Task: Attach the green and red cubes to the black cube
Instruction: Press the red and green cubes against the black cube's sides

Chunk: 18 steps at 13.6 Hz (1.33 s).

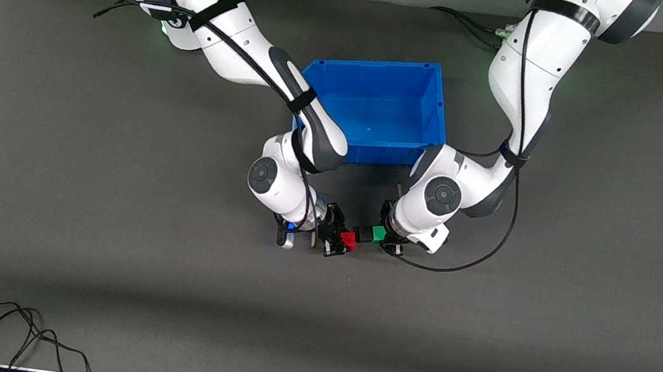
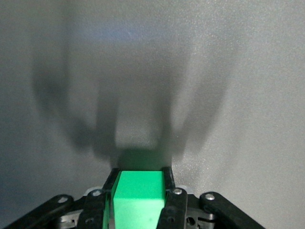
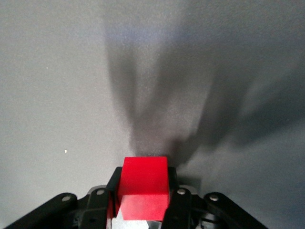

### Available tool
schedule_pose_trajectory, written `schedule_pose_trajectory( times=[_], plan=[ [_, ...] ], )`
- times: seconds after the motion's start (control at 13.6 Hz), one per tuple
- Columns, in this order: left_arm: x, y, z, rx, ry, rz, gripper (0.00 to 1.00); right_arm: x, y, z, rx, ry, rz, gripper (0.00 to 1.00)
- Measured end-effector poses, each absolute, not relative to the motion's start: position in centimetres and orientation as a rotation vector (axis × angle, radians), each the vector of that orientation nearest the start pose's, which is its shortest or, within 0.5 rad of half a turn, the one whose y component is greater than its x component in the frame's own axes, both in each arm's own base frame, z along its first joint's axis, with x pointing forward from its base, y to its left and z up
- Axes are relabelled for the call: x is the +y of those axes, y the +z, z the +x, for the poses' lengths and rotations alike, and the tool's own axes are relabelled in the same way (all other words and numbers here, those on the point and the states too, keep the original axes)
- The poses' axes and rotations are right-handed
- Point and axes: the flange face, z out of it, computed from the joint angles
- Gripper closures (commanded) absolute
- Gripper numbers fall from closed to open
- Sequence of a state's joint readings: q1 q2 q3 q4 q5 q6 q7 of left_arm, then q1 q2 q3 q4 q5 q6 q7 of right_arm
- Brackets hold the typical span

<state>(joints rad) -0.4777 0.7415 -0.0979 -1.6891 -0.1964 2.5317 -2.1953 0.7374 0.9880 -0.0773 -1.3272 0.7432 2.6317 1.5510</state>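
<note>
Nearer the front camera than the glossy blue plastic bin (image 1: 380, 108), we see both grippers over the matte grey table (image 1: 106, 246). The left gripper (image 1: 387, 237) clamps the green cube (image 1: 379, 233); the right gripper (image 1: 338, 240) clamps the red cube (image 1: 348, 240). The black cube (image 1: 363, 233) sits between them, touching the green.

The front camera looks down from high across the tabletop (image 1: 107, 233), facing both arms. Each wrist camera looks closely past its own tool onto bare tabletop, shared with the front view.
</note>
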Motion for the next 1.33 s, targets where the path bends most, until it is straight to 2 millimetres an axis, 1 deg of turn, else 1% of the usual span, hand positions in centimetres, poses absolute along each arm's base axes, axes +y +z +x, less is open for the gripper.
schedule_pose_trajectory(
  times=[0.59,1.11,1.18,1.25,1.33],
  plan=[
    [-36.1,17.9,58.5,2.413,-0.186,1.789,1.0,46.6,15.6,59.8,1.752,0.303,-2.062,0.71],
    [-37.1,18.0,58.0,2.4,-0.185,1.8,1.0,47.3,16.0,59.6,1.784,0.323,-2.037,0.71],
    [-37.1,18.0,58.0,2.399,-0.182,1.802,1.0,47.3,16.0,59.5,1.787,0.324,-2.035,0.67],
    [-37.1,18.0,58.0,2.399,-0.182,1.802,1.0,47.3,16.0,59.5,1.791,0.325,-2.032,0.41],
    [-37.1,18.0,58.0,2.399,-0.181,1.803,1.0,47.3,16.0,59.5,1.794,0.325,-2.03,0.0]
  ],
)
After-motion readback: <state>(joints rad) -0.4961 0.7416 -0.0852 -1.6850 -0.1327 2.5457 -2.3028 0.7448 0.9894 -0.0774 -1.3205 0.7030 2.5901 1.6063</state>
